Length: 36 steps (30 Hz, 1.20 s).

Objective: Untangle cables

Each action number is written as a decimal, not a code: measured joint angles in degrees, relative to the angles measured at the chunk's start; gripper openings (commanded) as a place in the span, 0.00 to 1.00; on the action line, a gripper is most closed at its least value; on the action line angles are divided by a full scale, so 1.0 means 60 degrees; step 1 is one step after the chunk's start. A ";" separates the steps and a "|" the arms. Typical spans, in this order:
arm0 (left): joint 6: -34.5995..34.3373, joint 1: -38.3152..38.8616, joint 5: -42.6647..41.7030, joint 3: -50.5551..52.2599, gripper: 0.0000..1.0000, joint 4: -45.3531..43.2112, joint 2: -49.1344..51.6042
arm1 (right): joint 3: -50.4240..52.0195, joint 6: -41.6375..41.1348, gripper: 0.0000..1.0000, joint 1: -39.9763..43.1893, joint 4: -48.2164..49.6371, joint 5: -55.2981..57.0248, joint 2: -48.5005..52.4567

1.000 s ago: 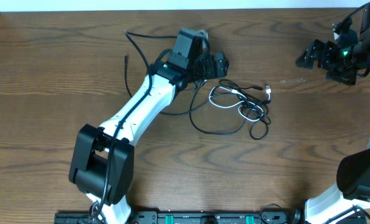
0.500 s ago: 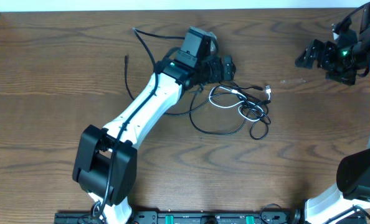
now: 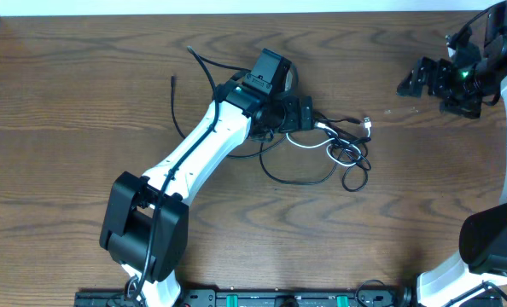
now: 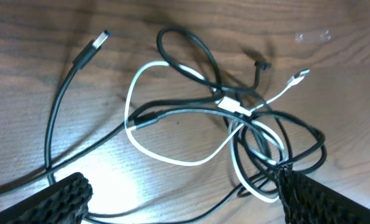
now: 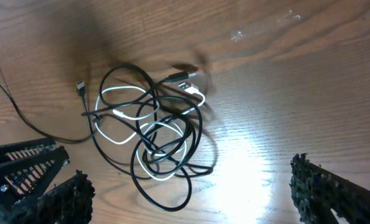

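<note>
Left claw [image 4: 185, 194] wide, knurled pads [image 4: 68, 198], looped cables [image 4: 149, 116]

White arm links [image 3: 195, 147], black joints [image 3: 142, 228], green lights [image 3: 235, 86], textured black fingers [image 4: 63, 198]

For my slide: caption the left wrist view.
Open jaws above tangled thin black cords and one white cord on a wooden table.

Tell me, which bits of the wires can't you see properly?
Overhead: the left hand covers the left side of the cables, so the crossings under it are hidden.
Left wrist: a black cable disappears at the bottom behind a finger; its far end is cut off.
Overhead: the small black plugs are too tiny to tell their kind.
</note>
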<state>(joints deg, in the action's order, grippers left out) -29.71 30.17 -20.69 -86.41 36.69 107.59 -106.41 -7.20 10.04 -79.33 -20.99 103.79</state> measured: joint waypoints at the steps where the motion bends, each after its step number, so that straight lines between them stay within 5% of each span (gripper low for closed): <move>1: 0.0018 0.0000 0.0000 0.0000 0.98 0.0033 0.0000 | 0.0000 0.0000 0.99 0.0000 -0.0029 0.0000 0.0000; 36: 0.0255 0.0000 0.0004 0.0000 0.98 -0.0164 0.0000 | 0.0000 0.0011 0.99 0.0000 -0.0240 0.0000 0.0000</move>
<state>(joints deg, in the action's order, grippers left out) -28.18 30.17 -20.67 -86.41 35.70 107.59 -106.41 -7.14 10.04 -80.77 -20.99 103.79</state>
